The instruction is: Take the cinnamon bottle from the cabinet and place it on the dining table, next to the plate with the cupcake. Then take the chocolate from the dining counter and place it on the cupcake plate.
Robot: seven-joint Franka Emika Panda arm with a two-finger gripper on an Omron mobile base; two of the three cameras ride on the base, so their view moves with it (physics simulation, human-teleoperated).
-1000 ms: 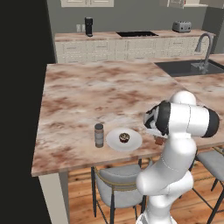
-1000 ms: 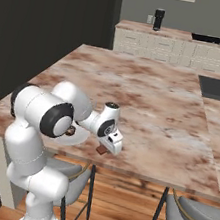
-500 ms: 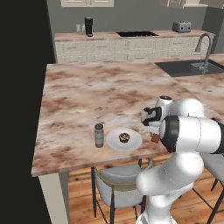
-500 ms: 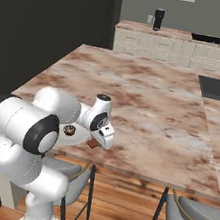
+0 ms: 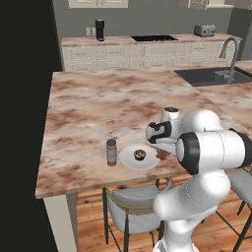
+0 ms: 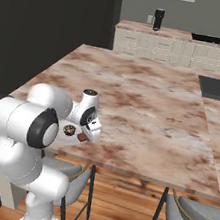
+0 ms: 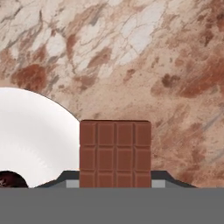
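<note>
My gripper [image 5: 161,150] is shut on the chocolate [image 5: 162,155], a flat brown segmented bar, just above the dining table [image 5: 98,108] at the right rim of the white plate [image 5: 129,158]. The dark cupcake [image 5: 140,155] sits on the plate's middle. The cinnamon bottle [image 5: 111,152] stands upright just left of the plate. From the right base, the chocolate [image 6: 82,138] hangs under the gripper [image 6: 86,133] beside the cupcake [image 6: 69,129]. In the hand view the chocolate [image 7: 115,153] overlaps the plate [image 7: 30,135] edge, and the cupcake [image 7: 8,179] peeks in at the lower left.
The plate lies close to the island's near edge, with grey-seated stools [image 5: 133,209] below it. A sink [image 5: 211,76] is set in the top at the far right. A toaster [image 5: 204,30] and a black appliance [image 5: 100,29] stand on the back counter.
The arm has swung round and carried the chocolate left and slightly higher, from beside the plate to its right rim. Bottle, plate and cupcake have not moved.
</note>
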